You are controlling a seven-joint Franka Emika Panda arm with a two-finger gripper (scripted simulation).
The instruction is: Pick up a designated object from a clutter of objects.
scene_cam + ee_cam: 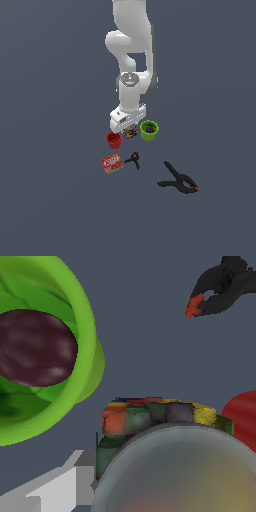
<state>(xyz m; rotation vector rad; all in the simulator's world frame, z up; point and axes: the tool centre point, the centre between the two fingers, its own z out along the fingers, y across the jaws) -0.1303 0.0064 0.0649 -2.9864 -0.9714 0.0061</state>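
Pincer (129,126): lowered over the multicoloured block (131,132), one pale grey finger (60,486) beside the block's side; whether it grips cannot be told. Block: square-cornered, dull silvery top, sides of red, yellow, blue and dark patches, directly beneath the pincer. Green cup (149,130): glossy, round, dark purple patch inside, just beside the pincer. Red cup (114,140): just beside, opposite flank. Small black clamp (133,159): near. Flat red printed box (112,163): near. Large black spring clamp (179,181), orange tips: well apart. Arm (131,55): white, descending almost vertically.
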